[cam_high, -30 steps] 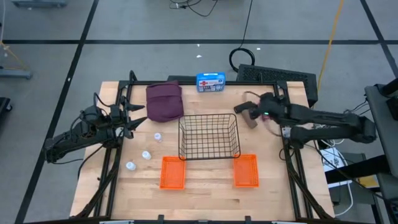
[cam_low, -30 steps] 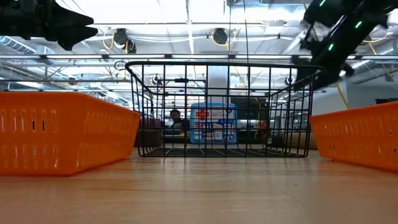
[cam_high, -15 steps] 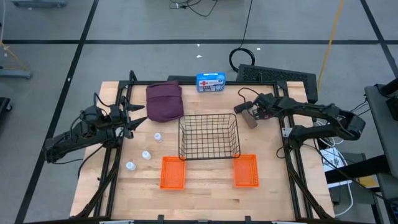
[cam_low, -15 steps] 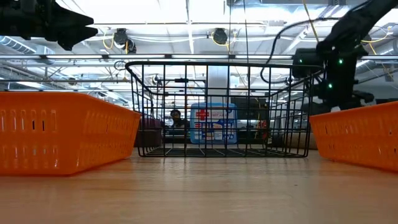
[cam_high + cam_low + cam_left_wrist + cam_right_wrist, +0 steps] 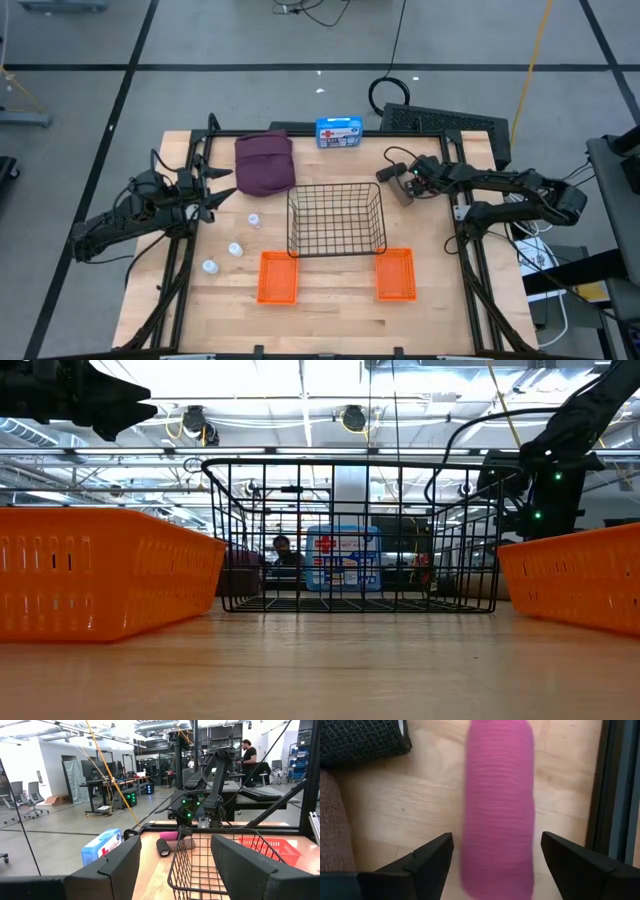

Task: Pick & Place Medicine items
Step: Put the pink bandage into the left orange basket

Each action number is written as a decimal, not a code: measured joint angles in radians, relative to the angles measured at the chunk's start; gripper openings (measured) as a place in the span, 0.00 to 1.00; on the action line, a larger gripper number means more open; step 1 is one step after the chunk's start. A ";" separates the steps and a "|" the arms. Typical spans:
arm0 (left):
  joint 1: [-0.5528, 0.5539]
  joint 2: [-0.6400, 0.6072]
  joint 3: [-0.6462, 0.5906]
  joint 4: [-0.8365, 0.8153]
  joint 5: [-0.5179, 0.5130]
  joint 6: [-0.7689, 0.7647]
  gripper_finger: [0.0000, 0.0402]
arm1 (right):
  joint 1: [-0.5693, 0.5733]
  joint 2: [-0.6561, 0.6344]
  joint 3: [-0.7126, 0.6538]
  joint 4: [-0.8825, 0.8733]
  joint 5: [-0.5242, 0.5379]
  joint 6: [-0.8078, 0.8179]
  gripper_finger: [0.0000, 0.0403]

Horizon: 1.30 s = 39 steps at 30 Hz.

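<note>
Right gripper: the right gripper was low over the table beside the right side of the black wire basket, its two dark fingers spread wide with the small pink cylinder lying between them; no contact with the cylinder was visible.
Pink cylinder: it lay on the light wooden table, just beside a dark-grey rolled piece, to the right of the basket; in the right wrist view a brownish soft thing and a black mesh piece lay near it.
Left gripper: the left gripper waited above the table's left side, near the maroon soft fabric pouch, with its fingers apart and nothing between them.
White bottles: three tiny white round bottles stood in a slanted row on the table, left of the basket and well apart from each other.
Maroon pouch: it lay at the far left part of the table, behind the bottles.
Baskets: two orange plastic baskets sat at the near edge, one on each side below the wire basket.
Blue box: a blue and white first-aid box stood at the far edge, behind the wire basket.
Room: a person was seen far behind the table in the left wrist view.
</note>
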 joint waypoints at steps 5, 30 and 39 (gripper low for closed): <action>0.000 0.000 0.000 0.000 0.000 0.000 0.62 | 0.000 0.001 0.000 0.010 -0.002 -0.016 0.63; 0.000 0.000 0.000 0.000 0.000 0.000 0.62 | 0.062 -0.354 -0.001 0.071 -0.119 -0.086 0.32; 0.000 0.000 0.000 0.000 0.000 0.000 0.62 | 0.224 -0.558 -0.001 0.171 -0.209 -0.174 0.32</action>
